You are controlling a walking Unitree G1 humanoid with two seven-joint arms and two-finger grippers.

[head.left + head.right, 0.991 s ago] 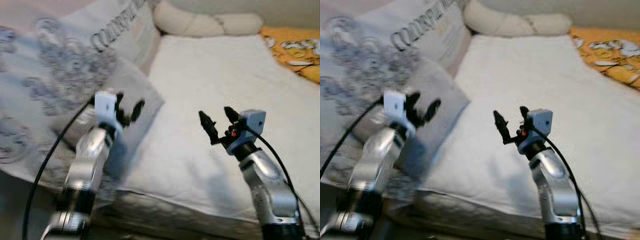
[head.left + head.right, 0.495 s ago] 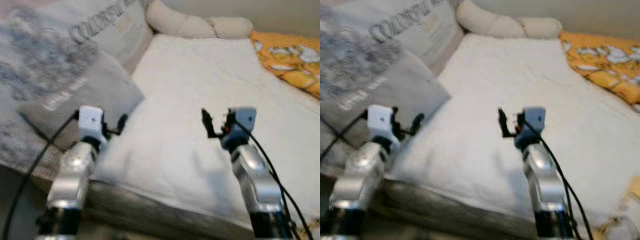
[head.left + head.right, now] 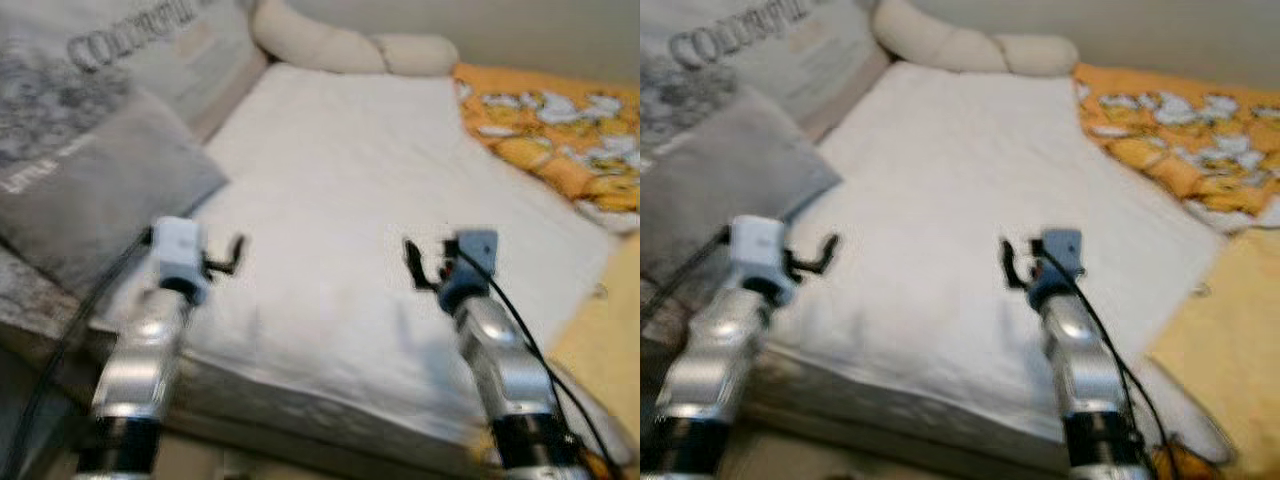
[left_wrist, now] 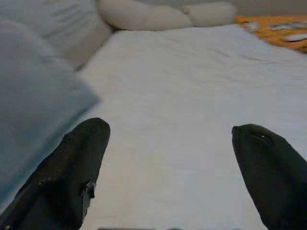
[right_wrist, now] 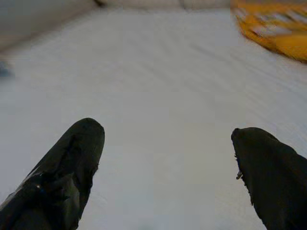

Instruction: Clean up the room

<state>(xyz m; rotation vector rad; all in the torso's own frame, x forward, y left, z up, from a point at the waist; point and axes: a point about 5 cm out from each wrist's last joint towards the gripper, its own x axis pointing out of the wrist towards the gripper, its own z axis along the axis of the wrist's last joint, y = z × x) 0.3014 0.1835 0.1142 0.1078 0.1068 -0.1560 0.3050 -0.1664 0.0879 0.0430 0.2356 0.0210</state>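
Counted: one white bed (image 3: 330,200), one grey pillow (image 3: 90,200), one printed cushion (image 3: 130,45), one cream bolster (image 3: 340,50), one orange blanket (image 3: 550,130), two grippers.

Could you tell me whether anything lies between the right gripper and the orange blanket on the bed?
Nothing visible does. The right gripper, fingers open, hovers above the bare white sheet, and the orange blanket lies farther back on the robot's right, with only open sheet between them. The grey pillow sits off to the left.
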